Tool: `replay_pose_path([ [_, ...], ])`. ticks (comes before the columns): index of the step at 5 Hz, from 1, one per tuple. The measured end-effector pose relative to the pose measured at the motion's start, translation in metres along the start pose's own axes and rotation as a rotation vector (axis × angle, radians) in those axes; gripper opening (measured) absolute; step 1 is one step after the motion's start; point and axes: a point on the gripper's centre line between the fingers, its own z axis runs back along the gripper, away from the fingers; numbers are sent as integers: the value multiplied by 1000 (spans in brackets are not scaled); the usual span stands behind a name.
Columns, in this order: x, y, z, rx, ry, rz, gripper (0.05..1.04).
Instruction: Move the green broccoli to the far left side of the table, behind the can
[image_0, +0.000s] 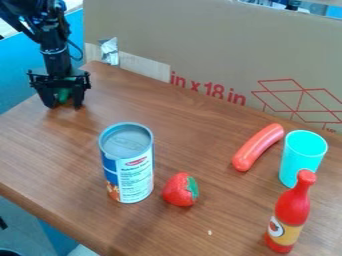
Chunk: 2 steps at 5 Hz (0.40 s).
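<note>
While around something green (63, 95), gripper (64, 104) downward

Can (137, 175) standing on table (180, 115). Strawberry (176, 191) sitting just right of it; sausage (257, 148), cup (300, 157), bottle (291, 212) sitting farther right.

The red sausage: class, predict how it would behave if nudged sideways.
The red sausage is rounded and lies on its side, so it may roll; its slight bend would probably make it swerve. Its glossy surface suggests it could be slippery.
</note>
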Motion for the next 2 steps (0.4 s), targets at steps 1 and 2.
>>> replay_pose_path([
  [1,0,-4,2,-15,-16,-26,1008],
  [2,0,-12,32,-12,-78,-89,1005],
])
